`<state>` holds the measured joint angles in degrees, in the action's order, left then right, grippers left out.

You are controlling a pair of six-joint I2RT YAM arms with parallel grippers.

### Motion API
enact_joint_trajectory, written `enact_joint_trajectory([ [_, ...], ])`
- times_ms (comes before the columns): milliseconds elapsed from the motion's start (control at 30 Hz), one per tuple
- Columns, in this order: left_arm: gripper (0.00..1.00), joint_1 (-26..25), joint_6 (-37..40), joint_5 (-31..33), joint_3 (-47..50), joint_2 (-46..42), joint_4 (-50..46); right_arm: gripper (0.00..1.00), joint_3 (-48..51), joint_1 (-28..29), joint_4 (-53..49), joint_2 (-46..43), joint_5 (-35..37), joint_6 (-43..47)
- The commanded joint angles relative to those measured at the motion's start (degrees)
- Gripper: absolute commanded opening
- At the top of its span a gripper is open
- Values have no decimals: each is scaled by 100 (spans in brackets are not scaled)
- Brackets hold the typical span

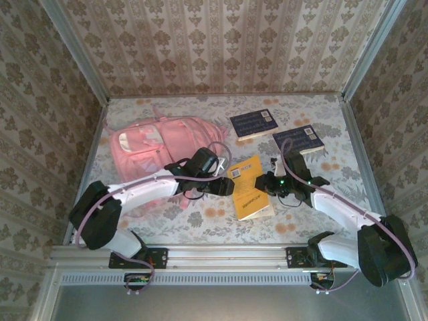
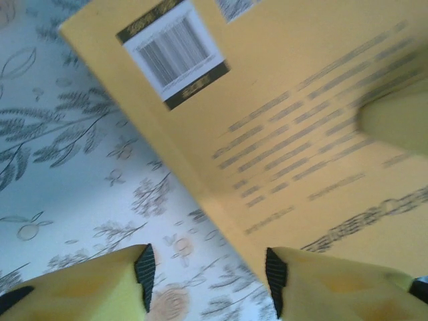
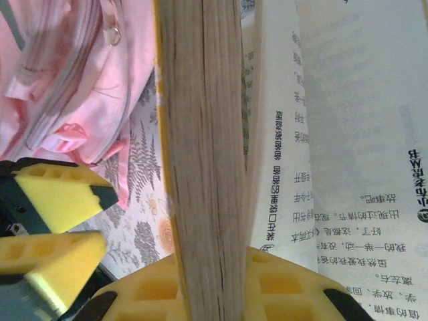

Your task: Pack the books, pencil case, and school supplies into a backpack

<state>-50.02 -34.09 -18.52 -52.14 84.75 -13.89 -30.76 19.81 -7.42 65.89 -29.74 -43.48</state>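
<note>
Showing barcode label (image 2: 175, 52), orange-yellow book (image 1: 249, 187) has blurred print; open page (image 3: 314, 200) carries Chinese text. Right gripper (image 3: 207, 294) clamped on its page block, just right of pink backpack (image 1: 157, 144). Left gripper (image 2: 208, 271) beside book, fingers apart, holding nothing. Books: three; navy books (image 1: 254, 124) number two, right of backpack. Backpacks: one.

The soft pink backpack (image 1: 144, 144) has its near edge hidden under the white left arm (image 1: 144, 182). In the left wrist view the orange-yellow paperback book (image 2: 314, 134) runs off the top and right edges, its grey print blurred. The light print on the two dark navy paperbacks (image 1: 253, 124) is too small to read.
</note>
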Motion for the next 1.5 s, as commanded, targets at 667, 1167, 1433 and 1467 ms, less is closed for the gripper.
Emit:
enact_joint_trajectory([
  [667, 69, 641, -3035, -1098, 948, 185, 3912, 0, 719, -158, 3075, -1103, -1289, -2059],
  [1167, 22, 629, -3542, -1359, 1092, 123, 5206, 12, 277, -162, 1811, -1089, -778, -1356],
  [1433, 3, 704, -3634, -1047, 1164, -240, 5193, 88, -72, -170, 650, -1484, 153, -1049],
  [1467, 2, 736, -3680, -976, 1169, -309, 5190, 96, -104, -165, 505, -1544, 268, -1056],
])
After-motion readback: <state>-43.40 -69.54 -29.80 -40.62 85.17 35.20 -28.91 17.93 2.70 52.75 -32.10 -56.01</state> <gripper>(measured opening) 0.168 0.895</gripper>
